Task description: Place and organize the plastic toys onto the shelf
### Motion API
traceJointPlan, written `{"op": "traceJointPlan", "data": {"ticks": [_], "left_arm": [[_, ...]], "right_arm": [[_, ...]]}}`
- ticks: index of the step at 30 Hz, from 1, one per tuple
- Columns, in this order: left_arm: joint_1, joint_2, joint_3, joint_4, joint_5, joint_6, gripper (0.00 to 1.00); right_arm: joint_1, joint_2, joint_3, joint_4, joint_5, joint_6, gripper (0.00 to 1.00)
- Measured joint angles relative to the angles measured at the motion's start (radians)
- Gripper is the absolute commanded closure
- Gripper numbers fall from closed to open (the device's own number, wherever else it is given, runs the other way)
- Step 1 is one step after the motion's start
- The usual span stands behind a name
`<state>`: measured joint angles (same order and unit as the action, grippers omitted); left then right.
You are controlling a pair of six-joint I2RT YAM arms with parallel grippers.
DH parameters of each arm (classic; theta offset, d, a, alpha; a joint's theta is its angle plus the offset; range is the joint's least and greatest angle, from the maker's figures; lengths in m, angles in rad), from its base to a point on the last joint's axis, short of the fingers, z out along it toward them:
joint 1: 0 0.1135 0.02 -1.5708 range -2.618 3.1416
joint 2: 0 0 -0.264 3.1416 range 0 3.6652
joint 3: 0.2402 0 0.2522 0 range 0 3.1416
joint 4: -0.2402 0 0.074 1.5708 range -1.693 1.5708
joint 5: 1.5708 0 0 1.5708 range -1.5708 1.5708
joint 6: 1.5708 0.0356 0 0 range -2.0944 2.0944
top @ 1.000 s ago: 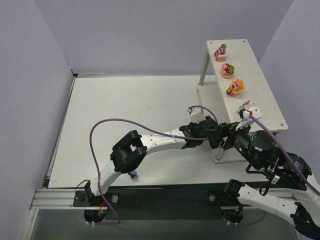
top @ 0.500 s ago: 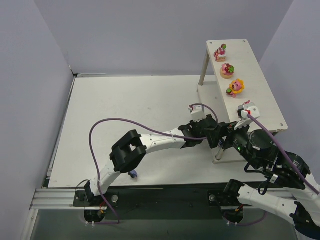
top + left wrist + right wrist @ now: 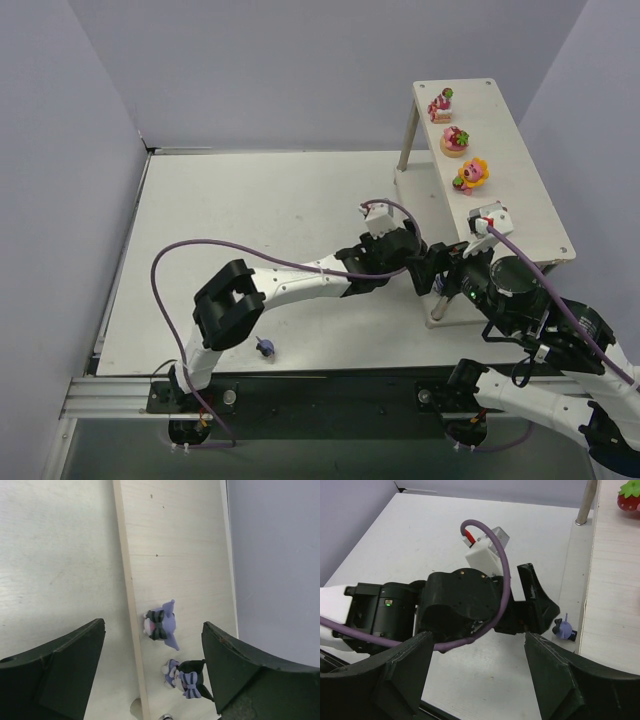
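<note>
The shelf (image 3: 520, 160) stands at the right. Three bright plastic toys (image 3: 455, 140) sit in a row on its top board. Two blue-purple toys (image 3: 161, 625) (image 3: 187, 679) stand on the lower board (image 3: 175, 555), near its edge. My left gripper (image 3: 154, 626) hovers open above them, touching neither. In the top view it is at the shelf's near leg (image 3: 432, 272). One purple toy (image 3: 564, 630) peeks out beside the left gripper's fingers. My right gripper (image 3: 479, 636) is open and empty, just to the right of the left one. A dark toy (image 3: 265, 347) lies on the table.
The right wrist (image 3: 510, 288) crowds the shelf's near end, and its white camera box (image 3: 487, 215) hides part of the top board. A purple cable (image 3: 230, 245) loops over the table. Grey walls close in the left and back.
The left gripper opened wide and let a blue-purple toy go on the lower board. Its arm drew back to the left. The right gripper stayed as it was.
</note>
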<state>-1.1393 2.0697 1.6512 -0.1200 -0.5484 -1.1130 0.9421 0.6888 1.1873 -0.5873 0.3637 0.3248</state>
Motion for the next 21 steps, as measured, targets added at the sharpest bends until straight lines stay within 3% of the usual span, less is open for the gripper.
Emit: {"op": "traceJointPlan", "data": {"ticks": [3,4,6,14,21], "left_arm": [[0.02,-0.076,-0.121,0.021,-0.013,0.004,0.03],[0.031,-0.104,-0.169,0.021,-0.021,0.005,0.03],[0.055,-0.171,-0.289,0.037,-0.039,0.021,0.03],[0.194,-0.575,-0.804,0.054,-0.103,0.098,0.03],[0.19,-0.903,-0.861,-0.083,-0.188,0.148,0.09]], "right_arm": [[0.0,0.0,0.0,0.0,0.003,0.001,0.17],[0.0,0.0,0.0,0.0,0.003,0.002,0.05],[0.001,0.0,0.0,0.001,-0.004,0.011,0.0],[0.001,-0.005,-0.017,0.019,-0.013,-0.002,0.02],[0.001,0.018,-0.018,0.037,-0.018,-0.011,0.04]]}}
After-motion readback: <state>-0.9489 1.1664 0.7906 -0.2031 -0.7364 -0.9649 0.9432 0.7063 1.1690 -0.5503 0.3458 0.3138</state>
